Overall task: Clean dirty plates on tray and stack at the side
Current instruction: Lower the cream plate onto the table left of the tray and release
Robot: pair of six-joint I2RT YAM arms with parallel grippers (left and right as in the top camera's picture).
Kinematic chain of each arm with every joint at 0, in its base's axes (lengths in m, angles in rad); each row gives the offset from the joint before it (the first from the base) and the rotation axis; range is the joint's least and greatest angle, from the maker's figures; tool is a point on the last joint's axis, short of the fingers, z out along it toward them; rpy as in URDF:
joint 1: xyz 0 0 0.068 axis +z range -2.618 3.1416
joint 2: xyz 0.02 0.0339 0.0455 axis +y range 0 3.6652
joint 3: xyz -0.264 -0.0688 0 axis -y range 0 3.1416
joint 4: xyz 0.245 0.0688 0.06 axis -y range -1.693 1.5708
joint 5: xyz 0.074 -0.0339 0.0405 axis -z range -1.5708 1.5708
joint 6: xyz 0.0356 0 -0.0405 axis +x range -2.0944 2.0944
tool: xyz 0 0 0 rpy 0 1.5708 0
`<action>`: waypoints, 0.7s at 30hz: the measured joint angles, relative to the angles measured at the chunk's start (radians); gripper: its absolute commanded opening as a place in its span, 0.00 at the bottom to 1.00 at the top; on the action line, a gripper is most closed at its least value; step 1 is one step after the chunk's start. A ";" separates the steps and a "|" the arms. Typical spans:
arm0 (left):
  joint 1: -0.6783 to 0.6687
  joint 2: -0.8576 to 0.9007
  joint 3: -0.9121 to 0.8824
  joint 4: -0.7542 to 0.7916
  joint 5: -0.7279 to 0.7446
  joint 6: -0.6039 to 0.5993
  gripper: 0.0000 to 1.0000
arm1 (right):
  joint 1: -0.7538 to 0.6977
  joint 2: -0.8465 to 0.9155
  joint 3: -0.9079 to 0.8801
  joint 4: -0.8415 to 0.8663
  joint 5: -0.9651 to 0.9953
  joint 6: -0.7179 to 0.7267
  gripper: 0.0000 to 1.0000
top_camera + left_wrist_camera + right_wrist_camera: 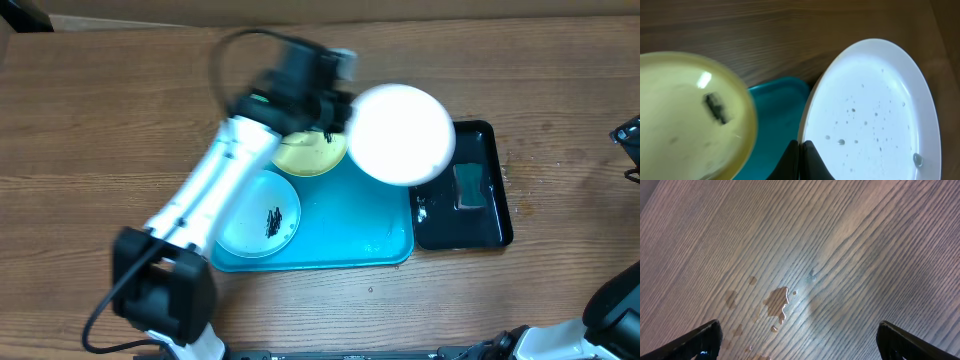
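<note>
My left gripper is shut on the rim of the white plate and holds it above the back right corner of the turquoise tray. In the left wrist view the fingers pinch the white plate, which carries water drops. The lime-green plate lies at the tray's back, with a dark speck on it. The light blue plate lies at the tray's front left with dark specks. My right gripper is open over bare wood with a few water spots.
A black glossy tray stands right of the turquoise tray and holds a dark sponge. The right arm is at the table's right edge. Bare wood lies to the left and back.
</note>
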 measured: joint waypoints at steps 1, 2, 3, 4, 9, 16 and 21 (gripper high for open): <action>0.071 0.000 0.000 -0.029 0.041 -0.008 0.04 | 0.000 0.000 0.000 0.000 -0.001 0.000 1.00; 0.128 0.000 0.000 -0.055 0.068 -0.011 0.04 | 0.000 0.000 0.000 0.000 0.000 0.000 1.00; 0.188 0.000 0.000 -0.080 0.088 -0.014 0.04 | 0.000 0.000 0.000 0.000 0.000 0.000 1.00; 0.250 0.001 0.000 -0.106 0.102 -0.018 0.04 | 0.000 0.000 0.000 0.000 0.000 0.000 1.00; 0.518 0.002 0.000 -0.195 0.119 -0.022 0.04 | 0.000 0.000 0.000 0.000 0.000 0.000 1.00; 0.812 0.002 0.000 -0.312 0.023 -0.029 0.04 | 0.000 0.000 0.000 0.001 0.000 0.000 1.00; 0.912 0.002 0.000 -0.340 -0.154 -0.029 0.04 | 0.000 0.000 0.000 0.001 0.000 0.000 1.00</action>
